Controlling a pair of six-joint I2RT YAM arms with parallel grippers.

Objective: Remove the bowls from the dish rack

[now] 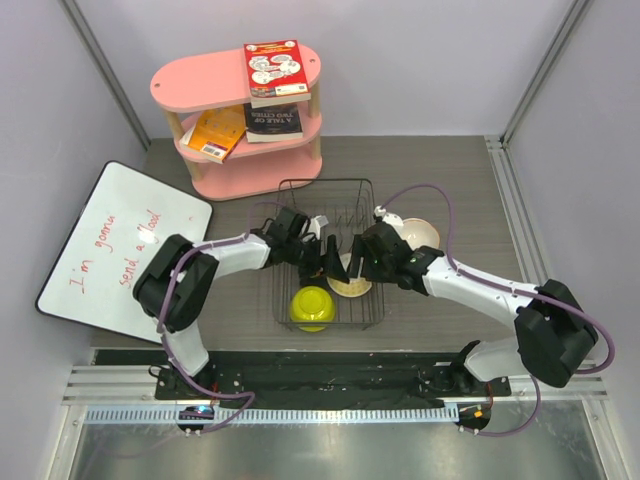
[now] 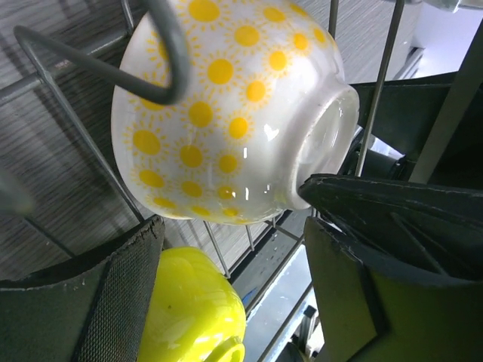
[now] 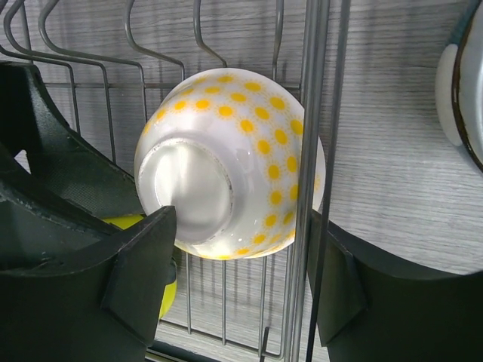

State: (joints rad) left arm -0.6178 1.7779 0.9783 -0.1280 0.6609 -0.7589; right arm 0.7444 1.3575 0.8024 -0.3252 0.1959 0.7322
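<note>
A white bowl with yellow sun dots (image 1: 350, 285) lies on its side among the tines of the black wire dish rack (image 1: 290, 190). In the left wrist view the bowl (image 2: 226, 113) is just ahead of my open left gripper (image 2: 234, 256), and a finger of my right gripper is at its foot. In the right wrist view its foot (image 3: 189, 181) faces my open right gripper (image 3: 241, 279), with a rack wire (image 3: 309, 151) between the fingers. The yellow-green bowl (image 1: 312, 307) sits upside down at the rack's near end. A teal-and-white bowl (image 1: 415, 235) stands on the table right of the rack.
A pink shelf (image 1: 240, 120) with books stands behind the rack. A whiteboard (image 1: 120, 250) lies at the left. Both grippers (image 1: 318, 258) (image 1: 345, 262) are close together inside the rack, nearly touching each other.
</note>
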